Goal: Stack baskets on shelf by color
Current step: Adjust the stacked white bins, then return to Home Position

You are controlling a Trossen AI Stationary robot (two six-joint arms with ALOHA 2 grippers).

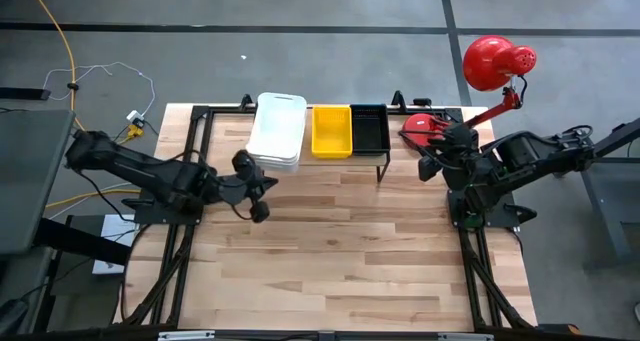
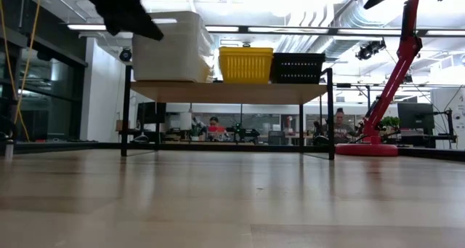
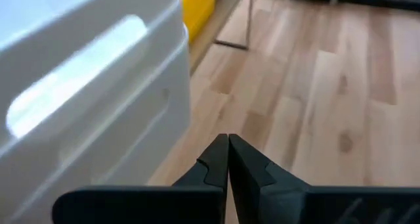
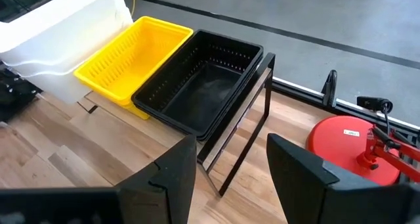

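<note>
On the shelf (image 2: 229, 92) at the table's far edge stand three stacks side by side: white baskets (image 1: 277, 130) on the left, yellow baskets (image 1: 332, 130) in the middle, black baskets (image 1: 369, 127) on the right. My left gripper (image 1: 258, 196) is shut and holds nothing; it hangs above the table just near of the white stack (image 3: 85, 106). My right gripper (image 4: 230, 165) stands open and holds nothing, raised off the shelf's right end, facing the black stack (image 4: 200, 86).
A red lamp with a round base (image 1: 422, 124) and head (image 1: 495, 61) stands at the table's far right corner, beside the shelf's right leg (image 4: 246, 145). The wooden tabletop (image 1: 340, 261) lies bare in front of the shelf.
</note>
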